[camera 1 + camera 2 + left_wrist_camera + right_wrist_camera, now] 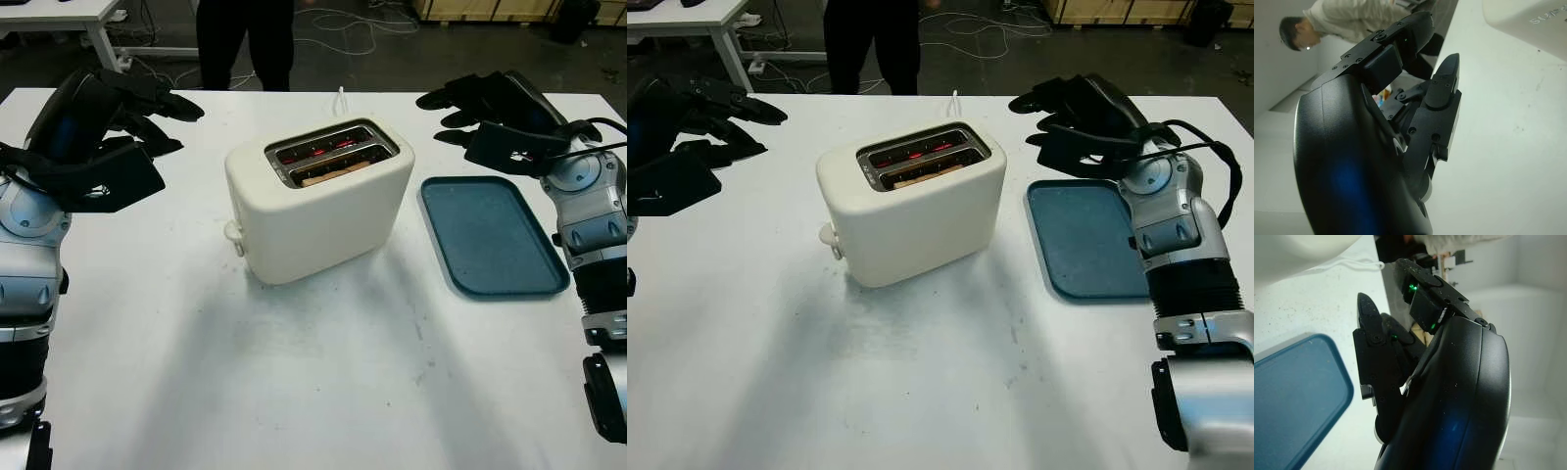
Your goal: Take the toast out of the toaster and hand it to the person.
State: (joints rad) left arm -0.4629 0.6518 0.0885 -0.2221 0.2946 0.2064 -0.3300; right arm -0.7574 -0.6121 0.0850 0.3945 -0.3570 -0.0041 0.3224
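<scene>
A cream two-slot toaster [318, 201] stands mid-table with glowing red elements. A slice of toast [333, 173] sits low in the near slot. My left hand [147, 113] hovers open above the table to the left of the toaster, holding nothing. My right hand [460, 113] hovers open to the right of the toaster, above the far end of the blue tray [493, 235]. A person [245, 39] in dark trousers stands at the far edge of the table; the same person [1352, 19] in a light top appears in the left wrist view.
The toaster's white cord [342, 98] runs off the far edge. The tray [1298, 391] lies flat and bare to the right of the toaster. Another white table [59, 15] and floor cables [343, 24] lie beyond.
</scene>
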